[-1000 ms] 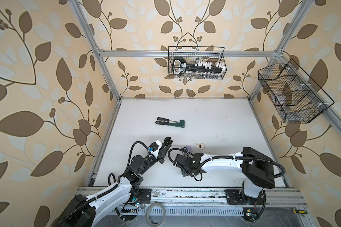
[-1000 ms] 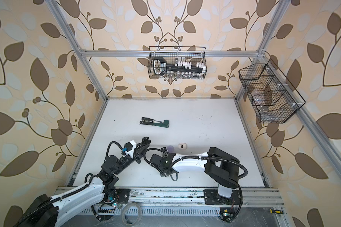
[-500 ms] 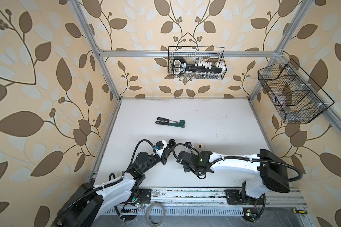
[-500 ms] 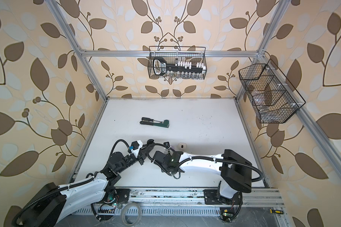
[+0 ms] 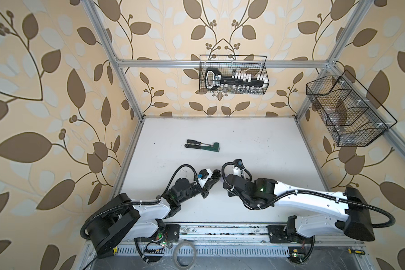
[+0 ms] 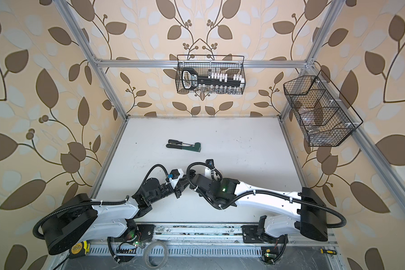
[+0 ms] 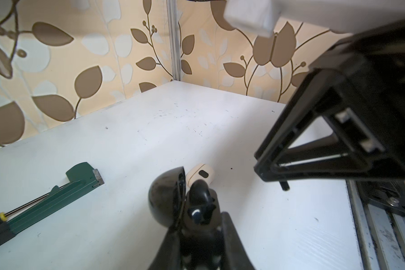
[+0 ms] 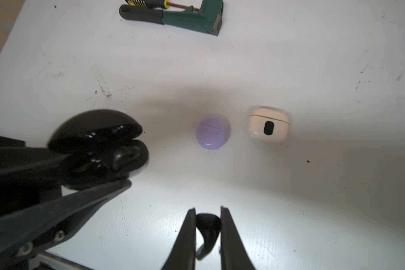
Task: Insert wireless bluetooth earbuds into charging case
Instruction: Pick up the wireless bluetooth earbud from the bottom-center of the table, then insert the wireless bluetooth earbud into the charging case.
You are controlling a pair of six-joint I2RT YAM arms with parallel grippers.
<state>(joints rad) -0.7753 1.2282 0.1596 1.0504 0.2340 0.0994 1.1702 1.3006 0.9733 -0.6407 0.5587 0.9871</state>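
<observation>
- green clamp tool [image 5: 202, 146] lies flat on the white table [image 5: 267, 145] with a screwdriver [image 8: 145, 2] right beside it, at 11 o'clock from where the grippers meet
- left gripper [image 7: 199, 236] comes in from 8 o'clock, jaws clamped on the base of the black case [image 7: 166, 198]
- black case is held up above about mid-table with its lid hinged open; something glossy black is in the base, too blurred to name
- lilac case [image 8: 212, 132] is closed and flat on the table, between the black case and the cream case [image 8: 268, 127], touching neither
- cream case is closed, dark oval on its face; the left wrist view shows it just past the black case
- right gripper [image 8: 207, 211] comes in from 4 o'clock, jaws pinched on a black earbud [image 8: 208, 230]; the bud is near the open black case, not touching it
- wire basket [image 5: 233, 77] hangs on the back wall at 12 o'clock, with tools inside
- second basket [image 5: 346, 112] hangs on the side wall at 2 o'clock
</observation>
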